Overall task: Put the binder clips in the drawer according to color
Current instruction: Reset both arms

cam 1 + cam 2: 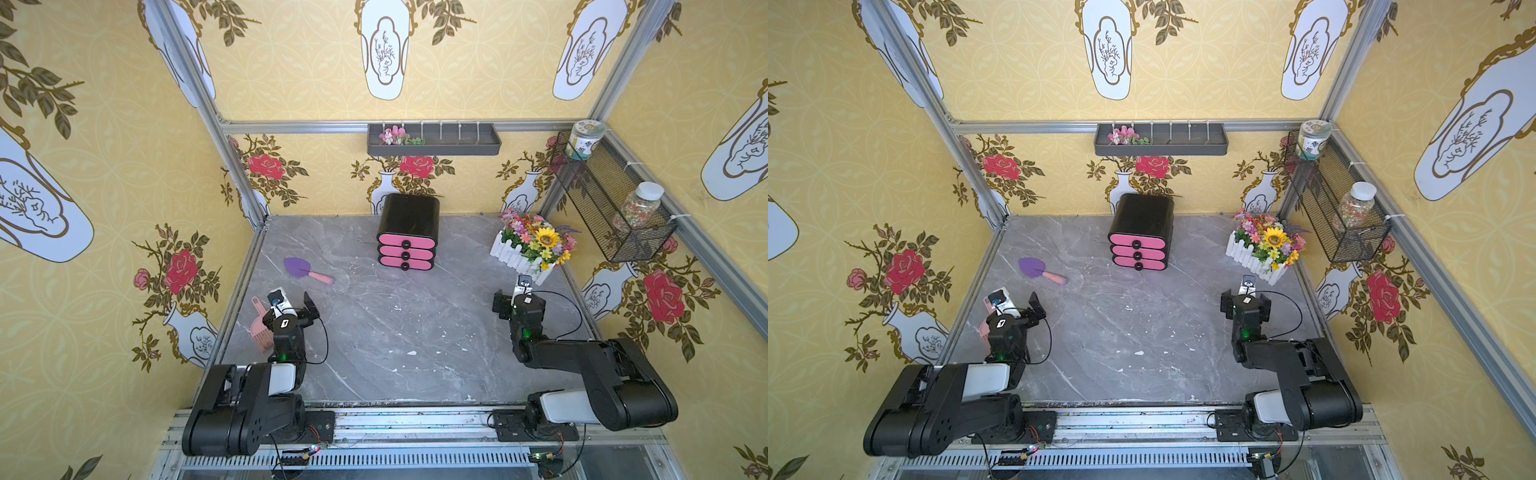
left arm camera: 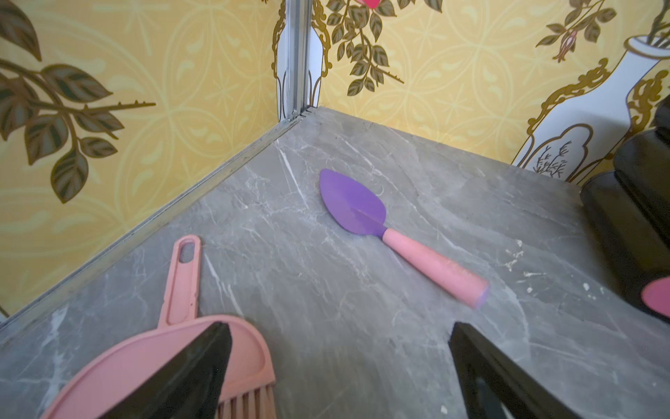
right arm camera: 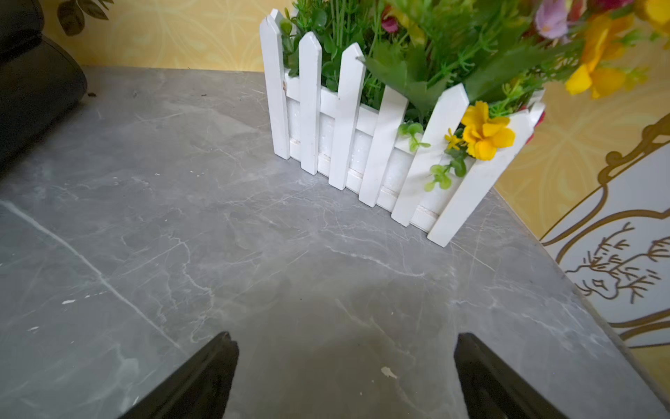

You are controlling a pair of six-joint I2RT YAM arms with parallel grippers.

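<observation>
Drawer cabinet (image 1: pixel 408 216) (image 1: pixel 1144 224): black with rounded corners, standing at the back middle of the grey marble tabletop (image 1: pixel 395 332), close to the rear wall.
Drawer fronts: three pink fronts stacked one above another, each with a round black knob, all pushed in flush.
Left hand (image 2: pixel 340 328): jaws spread wide with nothing between them. It hangs over the left edge of the tabletop, one finger above the pink brush (image 2: pixel 163 355) and the other above bare marble.
Right hand (image 3: pixel 344 337): jaws spread wide and empty, over bare marble near the right edge, just in front of the white picket planter (image 3: pixel 362 145) of artificial flowers.
Cabinet relative to the hands: farther back than both, roughly midway between them and well apart from each. In the left wrist view its black side and a sliver of pink front show at the frame edge. In the right wrist view only a dark rounded corner shows.
Trowel (image 1: pixel 305 270): purple blade and pink handle, lying flat between the left hand and the cabinet, touching neither.
Brush (image 2: pixel 246 399): pink bristles, lying under the left hand.
</observation>
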